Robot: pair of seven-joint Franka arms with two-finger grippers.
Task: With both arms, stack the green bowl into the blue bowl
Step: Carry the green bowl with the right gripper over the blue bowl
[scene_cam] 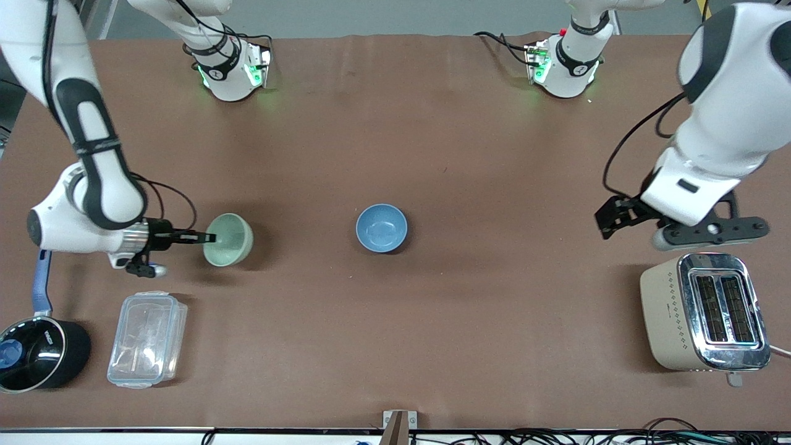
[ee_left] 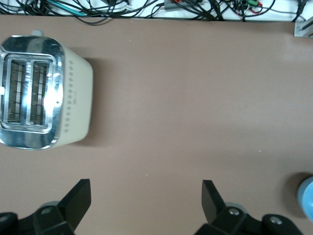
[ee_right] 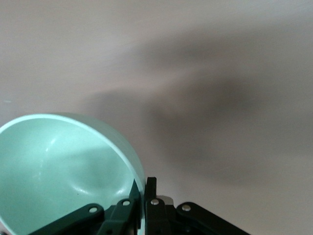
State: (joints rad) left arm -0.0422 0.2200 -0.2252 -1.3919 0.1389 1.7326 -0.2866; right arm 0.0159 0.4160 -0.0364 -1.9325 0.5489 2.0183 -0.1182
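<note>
Front view, as I logged it: right gripper [scene_cam: 207,237] pinched the rim of the green bowl [scene_cam: 230,240], which was tilted toward the right arm's end of the table [scene_cam: 432,123]. The blue bowl [scene_cam: 381,228] sat mid-table, well apart. The left gripper [scene_cam: 609,222] was moving high above the table near the toaster [scene_cam: 701,312].

Left wrist view: I saw its fingers [ee_left: 80,198] spread wide over bare table, toaster [ee_left: 44,91] nearby.

Right wrist view: I noted the fingers [ee_right: 149,193] pressed on the green bowl's [ee_right: 63,166] rim.

Brown table [scene_cam: 432,154], blue bowl [scene_cam: 381,227] (centre), toaster [scene_cam: 704,312], pot [scene_cam: 38,353]
</note>
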